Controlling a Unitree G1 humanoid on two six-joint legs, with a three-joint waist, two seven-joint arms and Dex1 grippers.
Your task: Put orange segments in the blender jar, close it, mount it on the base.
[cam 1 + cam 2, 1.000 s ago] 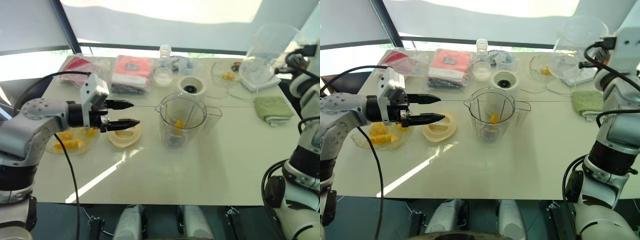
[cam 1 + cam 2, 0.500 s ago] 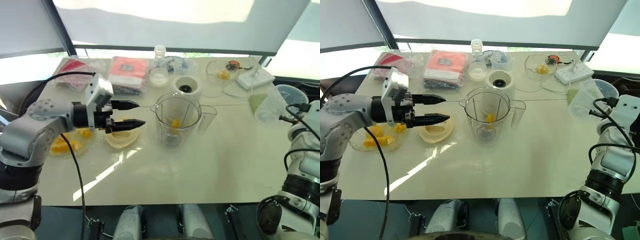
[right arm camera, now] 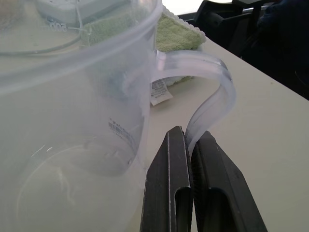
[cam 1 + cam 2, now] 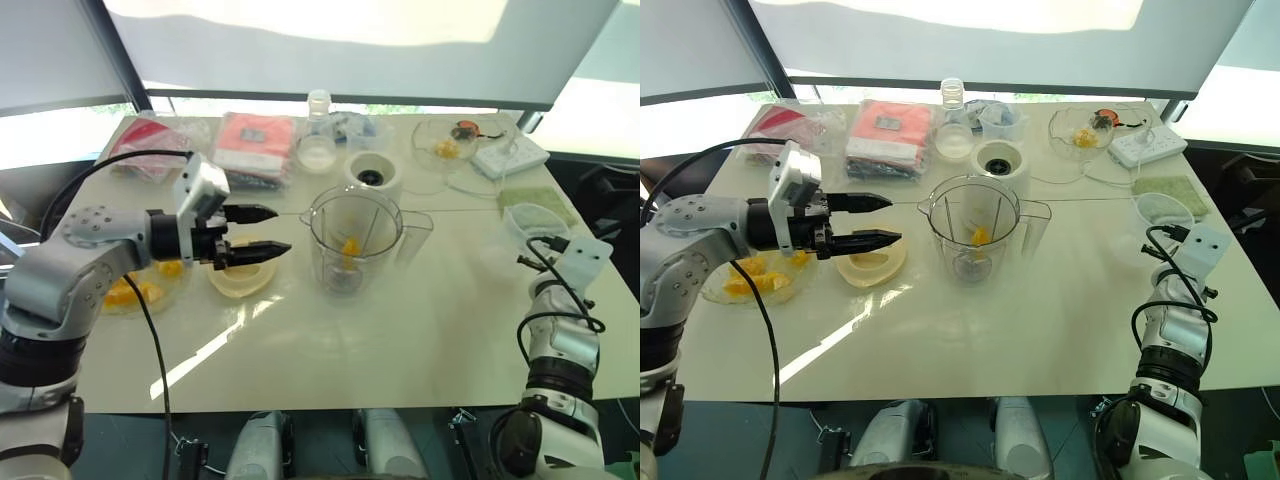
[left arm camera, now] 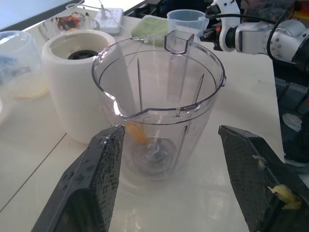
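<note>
**Right arm lowered with cup; left gripper waiting by jar**

Since a second ago the right arm has come down from up by the window to the table's right edge, bringing the clear measuring cup [image 4: 1162, 212] with it; the left arm has kept its place. Right gripper [image 3: 190, 145]: fingers pressed together on the cup's thin handle, the cup near the green cloth [image 4: 1170, 186]. Left gripper [image 4: 883, 220]: jaws standing wide apart, nothing between them, hovering over the cream lid [image 4: 871, 262] and pointing toward the jar [image 4: 975, 230]. A speck of orange pulp clings to one finger [image 5: 251, 169] in the left wrist view.

Jar: upright near the table's centre, uncovered, with at least one orange segment [image 4: 981, 237] at the bottom beside the blade hub. Base [image 4: 999, 160]: just behind the jar, apart from it, dark socket facing up. Further segments [image 4: 745, 278] lie in a shallow dish [image 4: 712, 292] at the left edge, under the left arm. Glass bowl [image 4: 1080, 128] with a little fruit: far right corner, next to a white power strip [image 4: 1147, 146]. Small bottle [image 4: 954, 130] and red packets [image 4: 890, 135]: along the far edge.
</note>
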